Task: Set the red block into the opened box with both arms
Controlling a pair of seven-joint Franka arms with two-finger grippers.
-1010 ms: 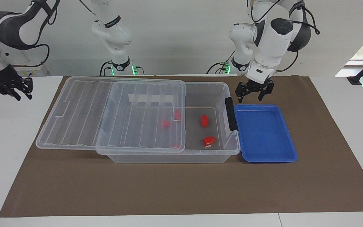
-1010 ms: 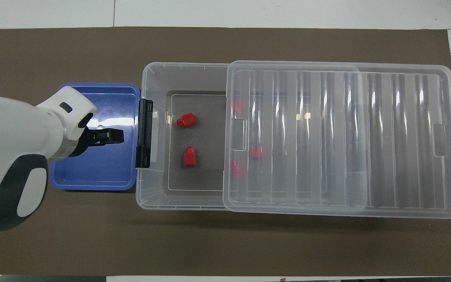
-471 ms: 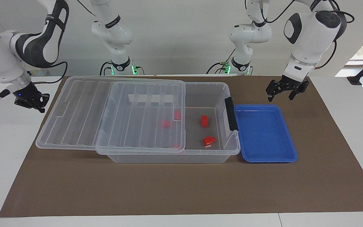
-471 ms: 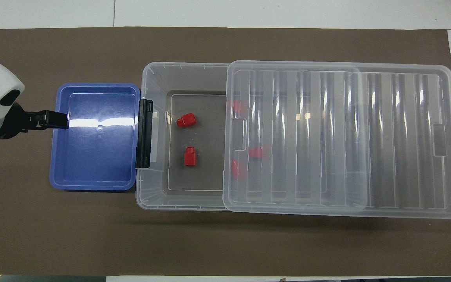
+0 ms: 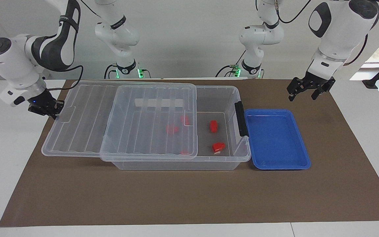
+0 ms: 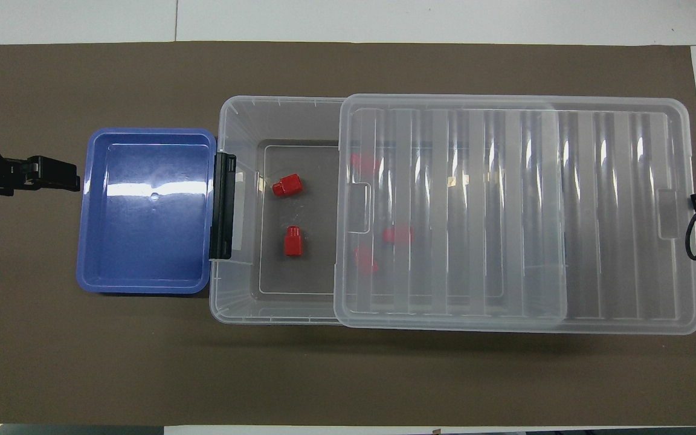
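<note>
Lid [image 5: 120, 120] has slid partway back over the box [image 5: 209, 161], pushed by the closed, empty right gripper [image 5: 46, 108], while the open left gripper [image 5: 309, 90] has withdrawn past the blue tray [image 5: 276, 164]; red blocks [image 5: 218, 146] already lie inside, closing apparently under way.

Both arms [image 5: 337, 26] were white with rounded joints and dark grey bands. Thin black cables ran along them. Each ended in a black gripper, and green lights glowed at the two bases [image 5: 127, 70].
</note>
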